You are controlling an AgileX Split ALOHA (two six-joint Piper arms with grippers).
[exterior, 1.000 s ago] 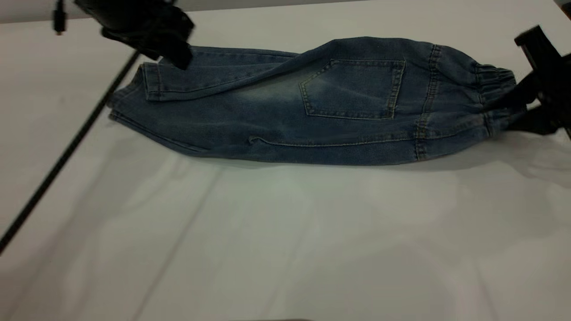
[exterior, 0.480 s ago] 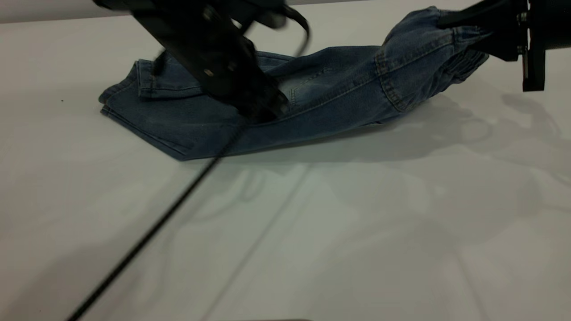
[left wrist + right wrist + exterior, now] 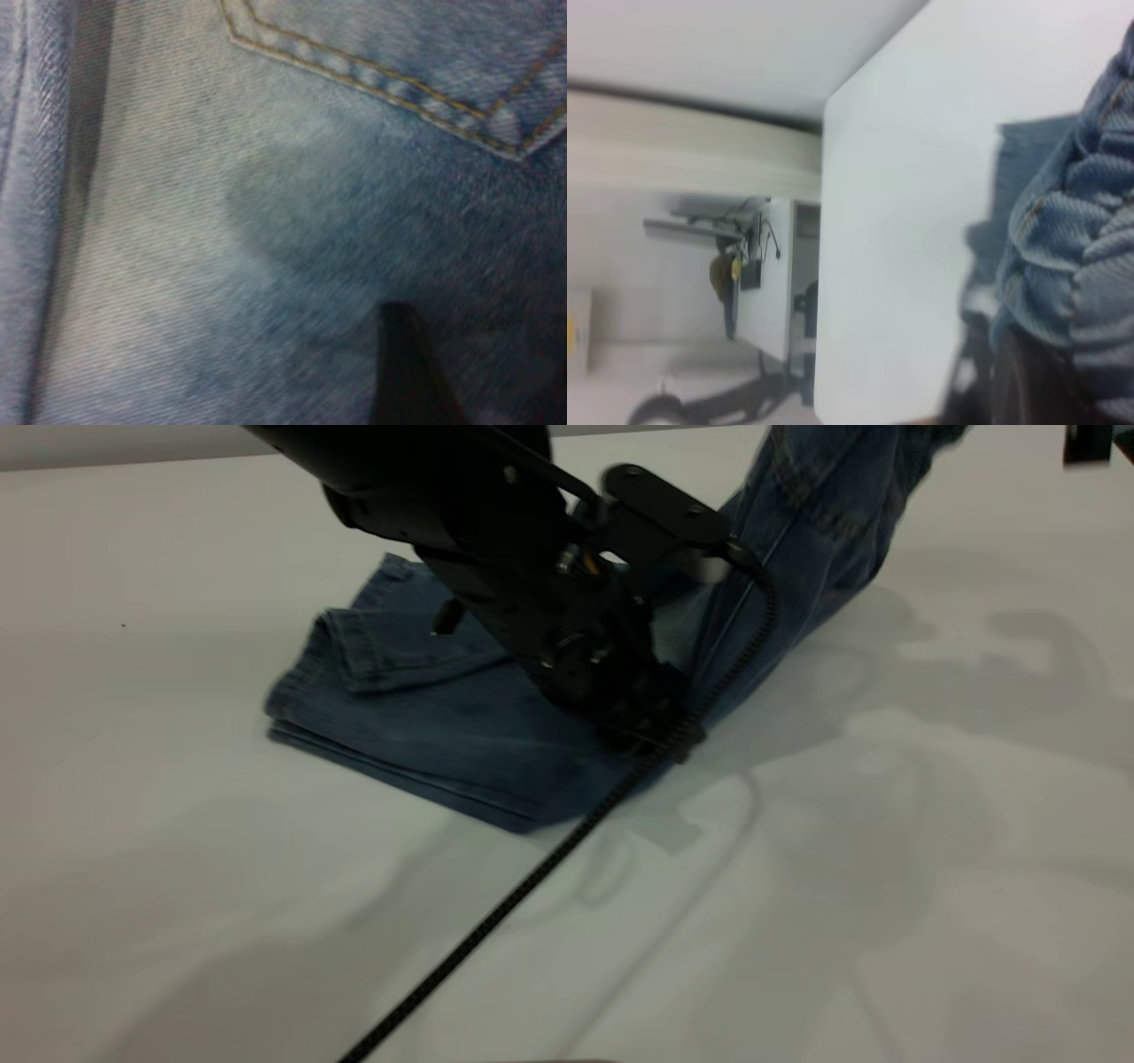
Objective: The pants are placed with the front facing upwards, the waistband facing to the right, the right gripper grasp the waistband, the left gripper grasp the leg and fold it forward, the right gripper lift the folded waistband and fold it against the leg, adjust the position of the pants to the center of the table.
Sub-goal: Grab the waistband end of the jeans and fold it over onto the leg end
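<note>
Okay so we're mid second fold. Our right tool is out of the exterior frame up at the top right; its wrist view shows the ruffled waistband (image 3: 1085,257) bunched right up against the camera, so we read it as clamped on the waistband, with that end hoisted well off the bench (image 3: 886,886). The pants (image 3: 425,717) trail down from there, leg end flat on the bench left of centre, cuffs stacked.

Our left tool (image 3: 642,713) is planted on the denim mid-length, right where the cloth starts to rise. One finger (image 3: 407,372) shows against the fabric near the pocket stitching (image 3: 372,75), but we can't tell if the tool is open or closed.

Tips for doing this bit well, as we see it:
- carry the waistband over toward the cuffs in a low arc, not a yank, so the legs don't drag
- keep the left tool pinning the crease until cloth lies over
- watch the cable (image 3: 532,868) across the bench, it could snag the hem
</note>
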